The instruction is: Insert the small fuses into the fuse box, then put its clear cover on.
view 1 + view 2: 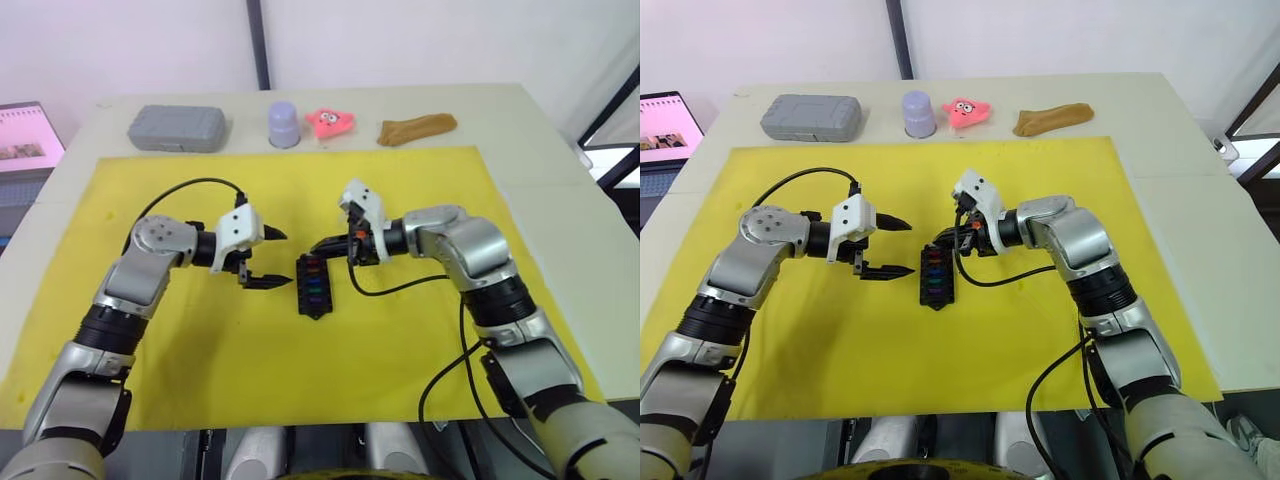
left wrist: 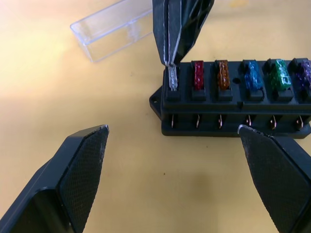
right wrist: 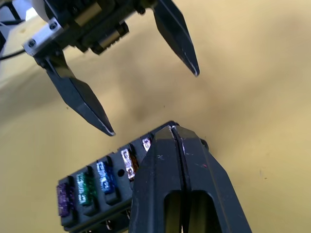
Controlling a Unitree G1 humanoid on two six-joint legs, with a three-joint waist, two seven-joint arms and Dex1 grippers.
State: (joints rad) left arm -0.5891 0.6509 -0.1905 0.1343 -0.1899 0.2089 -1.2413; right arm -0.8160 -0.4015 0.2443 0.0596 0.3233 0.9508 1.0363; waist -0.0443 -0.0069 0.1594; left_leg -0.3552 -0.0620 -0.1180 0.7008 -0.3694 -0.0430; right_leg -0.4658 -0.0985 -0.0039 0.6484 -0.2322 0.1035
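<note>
Black textured fingertips of the left gripper frame the near view, spread wide and empty, just beside the small black rectangular plastic fuse box on the yellow mat. Right gripper stands over the box's end slot, fingers pressed together on the pale grey translucent blade fuse, which sits partly in that slot. Along the same row: red fuse, orange fuse, blue fuse, green fuse, purple fuse, all seated.

Clear colourless rectangular plastic cover lies on the mat just beyond the box, apart from both grippers. Judged light, rigid and slick; likely to skid or flip under a pinch. Best taken across its long side walls. Left gripper is the nearer free one.
</note>
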